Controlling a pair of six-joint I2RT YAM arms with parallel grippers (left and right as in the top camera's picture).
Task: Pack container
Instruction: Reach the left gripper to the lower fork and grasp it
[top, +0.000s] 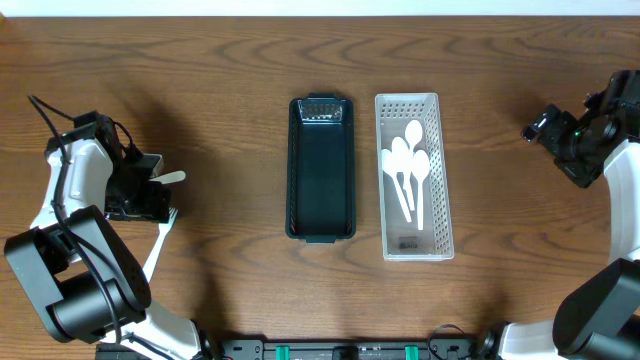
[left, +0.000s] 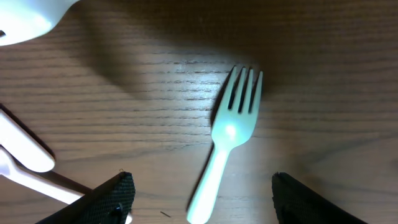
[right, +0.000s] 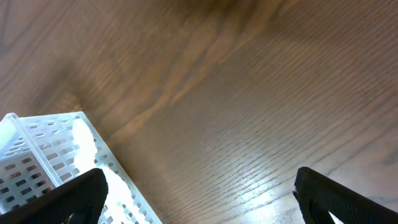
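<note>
A white plastic fork (left: 227, 146) lies flat on the wooden table, its handle running between the fingers of my left gripper (left: 202, 202), which is open and holds nothing. In the overhead view the left gripper (top: 148, 203) hangs over the fork (top: 160, 240) at the far left. A dark green oblong container (top: 321, 225) sits empty at the table's middle. A white perforated basket (top: 413, 245) beside it holds several white spoons (top: 405, 165). My right gripper (top: 545, 128) is open and empty at the far right, above bare table (right: 199, 193).
More white cutlery lies by the left gripper: a spoon bowl (left: 25, 22) and white handles (left: 25, 155), with one handle tip showing in the overhead view (top: 172, 177). The basket's corner (right: 37, 149) shows in the right wrist view.
</note>
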